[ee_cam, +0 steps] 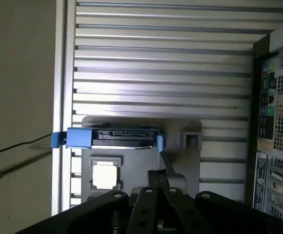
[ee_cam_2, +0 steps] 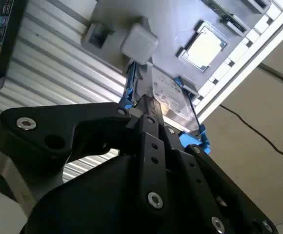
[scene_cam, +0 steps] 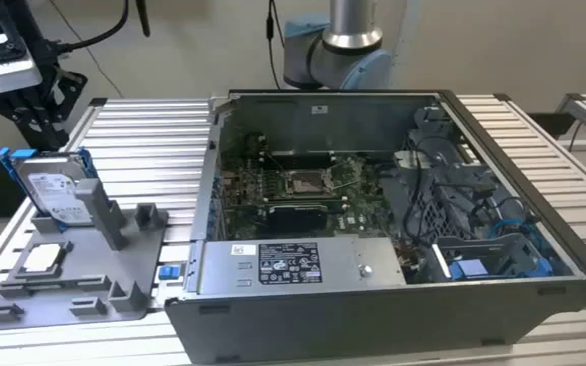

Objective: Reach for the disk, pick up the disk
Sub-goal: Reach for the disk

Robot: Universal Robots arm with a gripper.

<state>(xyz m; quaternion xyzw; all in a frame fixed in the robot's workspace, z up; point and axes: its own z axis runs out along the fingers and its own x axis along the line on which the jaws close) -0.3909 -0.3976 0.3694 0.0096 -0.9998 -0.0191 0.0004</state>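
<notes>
The pincer (scene_cam: 40, 136) is hanging over the exterior view's left end of the counter (scene_cam: 150, 130), just above the disk (scene_cam: 54, 191). In both wrist views its fingers are lying together with nothing between them (ee_cam_2: 145, 106) (ee_cam: 158, 176). Whether the tips are touching the disk's upper edge is hard to say, since they are overlapping it in the second wrist view and sitting very close to it in the exterior view.

The disk is standing on edge in a slot of a grey holder (scene_cam: 79, 274). Its white label is facing outward and its blue caddy is framing it on both sides. In the first wrist view it is showing edge-on as a dark strip between two blue ends (ee_cam: 114, 138). In the second wrist view its label is catching the light (ee_cam_2: 168, 100).

A small square chip (scene_cam: 43, 259) is lying flat on the same holder, near the disk but apart from it, and is appearing in both wrist views (ee_cam_2: 205, 48) (ee_cam: 106, 175).

An open computer case (scene_cam: 375, 305) is lying on the counter beside the holder, toward the exterior view's right, with its board facing up. The arm's base (scene_cam: 339, 46) is standing behind the case.
</notes>
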